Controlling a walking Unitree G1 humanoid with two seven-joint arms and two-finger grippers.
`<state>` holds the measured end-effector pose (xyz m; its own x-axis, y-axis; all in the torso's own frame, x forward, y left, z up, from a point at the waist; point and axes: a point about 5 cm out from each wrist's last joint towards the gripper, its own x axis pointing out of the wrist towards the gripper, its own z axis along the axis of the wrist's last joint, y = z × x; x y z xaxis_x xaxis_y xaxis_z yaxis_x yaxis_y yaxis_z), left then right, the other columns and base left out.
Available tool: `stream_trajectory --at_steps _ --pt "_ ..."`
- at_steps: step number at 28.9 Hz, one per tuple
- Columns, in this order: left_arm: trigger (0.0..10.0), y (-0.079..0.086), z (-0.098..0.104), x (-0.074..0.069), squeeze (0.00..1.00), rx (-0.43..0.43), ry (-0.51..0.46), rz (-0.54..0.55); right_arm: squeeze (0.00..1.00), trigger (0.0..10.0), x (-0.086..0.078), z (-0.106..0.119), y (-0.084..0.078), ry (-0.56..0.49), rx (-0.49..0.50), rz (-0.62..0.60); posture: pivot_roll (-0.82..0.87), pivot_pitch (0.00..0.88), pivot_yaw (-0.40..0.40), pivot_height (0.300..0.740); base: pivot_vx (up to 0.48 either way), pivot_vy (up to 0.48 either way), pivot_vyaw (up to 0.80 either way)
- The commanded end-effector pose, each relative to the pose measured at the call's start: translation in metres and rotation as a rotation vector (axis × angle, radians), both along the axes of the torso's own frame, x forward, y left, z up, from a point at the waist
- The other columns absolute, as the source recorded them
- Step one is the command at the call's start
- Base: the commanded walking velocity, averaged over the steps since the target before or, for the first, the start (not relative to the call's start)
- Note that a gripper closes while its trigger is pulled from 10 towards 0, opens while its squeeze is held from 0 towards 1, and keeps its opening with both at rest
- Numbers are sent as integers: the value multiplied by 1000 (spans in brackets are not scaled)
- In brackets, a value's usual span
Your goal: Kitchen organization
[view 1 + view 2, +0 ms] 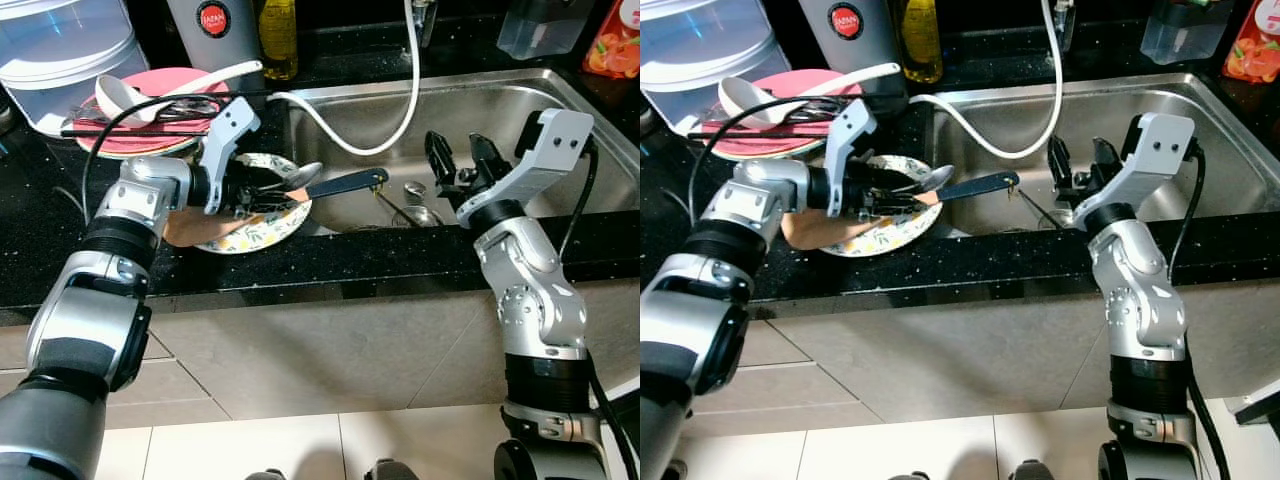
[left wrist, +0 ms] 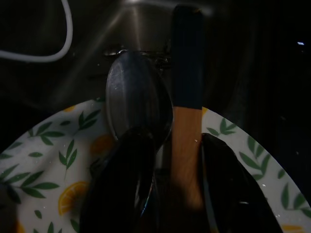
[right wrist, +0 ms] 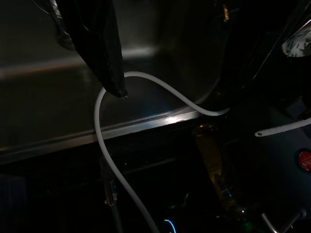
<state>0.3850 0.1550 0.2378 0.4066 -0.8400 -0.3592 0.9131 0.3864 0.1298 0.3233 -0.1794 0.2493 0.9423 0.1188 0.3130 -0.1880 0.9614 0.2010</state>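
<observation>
A lemon-patterned plate [image 1: 262, 226] lies on the black counter beside the sink. My left gripper [image 1: 272, 196] reaches over it and is shut on a spatula [image 1: 345, 183] whose dark blue handle points out over the sink; its tan wooden end [image 1: 188, 230] sticks out past the plate's other side. In the left wrist view the wooden shaft [image 2: 186, 145] runs between the two fingers [image 2: 119, 189], with a metal spoon [image 2: 138, 99] lying alongside it on the plate. My right gripper [image 1: 462, 160] hangs open above the steel sink [image 1: 520, 100], holding nothing.
A pink plate [image 1: 150, 140] with a white ladle [image 1: 130, 95] and chopsticks sits behind the left arm, next to a clear container [image 1: 60, 50]. An oil bottle [image 1: 278, 35] and black canister [image 1: 215, 25] stand at the back. A white hose [image 1: 400, 110] loops into the sink, where cutlery [image 1: 415, 205] lies.
</observation>
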Motion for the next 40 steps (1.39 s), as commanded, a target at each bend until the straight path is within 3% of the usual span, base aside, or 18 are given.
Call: stream_trajectory --at_steps 1,4,5,6,11,12,16,26,29,31,32,40 --pt "0 6 -27 -5 0 57 86 4 0 10000 -2 0 1 7 2 2 7 107 75 740 0 0 0" --pt "0 9 -24 -5 0 46 66 19 0 10000 -2 0 1 8 2 2 8 106 75 740 0 0 0" --pt "3490 11 -17 -4 0 28 29 41 0 10000 -2 0 1 8 2 2 8 106 75 740 0 0 0" --pt "10000 12 -11 -4 0 11 -7 60 0 10000 -2 0 1 7 3 2 11 103 75 740 0 0 0" --pt "10000 12 11 -5 0 -63 -114 86 0 10000 -2 0 1 6 4 3 12 101 71 740 0 0 0" --pt "10000 12 25 -10 0 -94 -182 82 0 10000 -2 0 1 6 4 5 15 98 67 740 0 0 0" --pt "10000 9 41 -20 0 -147 -250 82 0 10000 0 0 3 7 5 17 28 90 55 740 0 0 0" --pt "10000 -1 40 -40 0 -185 -280 80 0 10000 6 1 10 4 7 46 39 78 43 740 0 0 0" --pt "10000 -1 35 -40 0 -200 -249 101 0 10000 6 1 10 4 7 49 39 78 43 740 0 0 0" --pt "10000 4 21 -35 0 -178 -184 142 0 10000 7 1 11 4 6 51 42 74 36 740 0 0 0" --pt "10000 9 17 -32 1000 -192 -139 169 0 10000 7 2 11 4 5 53 42 74 36 740 0 0 0" --pt "10000 18 2 -26 1000 -170 -41 207 0 10000 8 2 10 2 1 53 35 74 36 740 0 0 0"
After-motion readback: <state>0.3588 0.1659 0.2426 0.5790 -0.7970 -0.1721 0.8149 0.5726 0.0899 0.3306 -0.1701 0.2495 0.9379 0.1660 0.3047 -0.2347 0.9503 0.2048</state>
